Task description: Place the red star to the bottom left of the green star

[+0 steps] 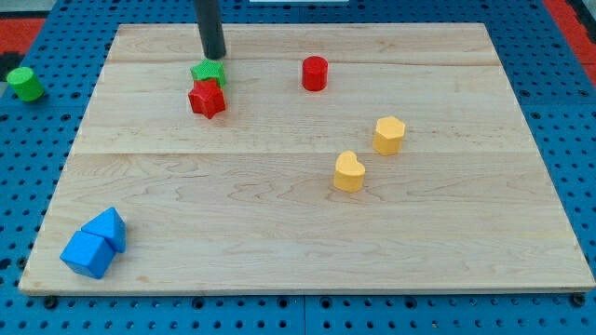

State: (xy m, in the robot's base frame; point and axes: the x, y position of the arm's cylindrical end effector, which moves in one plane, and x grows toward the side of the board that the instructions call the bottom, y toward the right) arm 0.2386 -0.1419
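My tip point(215, 56) is the bottom end of a dark rod. It has no claws, so it cannot open or close, and it holds nothing. It sits just above the green star point(209, 72), toward the view's top, very close to it or touching it; I cannot tell which.

The red star point(207, 98) is right below the green star, toward the view's bottom, and a tiny bit to the view's left. The two stars touch.

A red cylinder point(315, 73) stands well off to the view's right of the green star. Farther to the right and lower down are a yellow hexagon block point(389, 135) and a yellow heart point(349, 172).

Far below the green star, to the view's left, two blue blocks point(94, 244) sit together near the corner of the wooden board point(466, 233).

A green cylinder point(26, 84) stands off the board, far to the view's left of the green star, on the blue pegboard point(28, 186).
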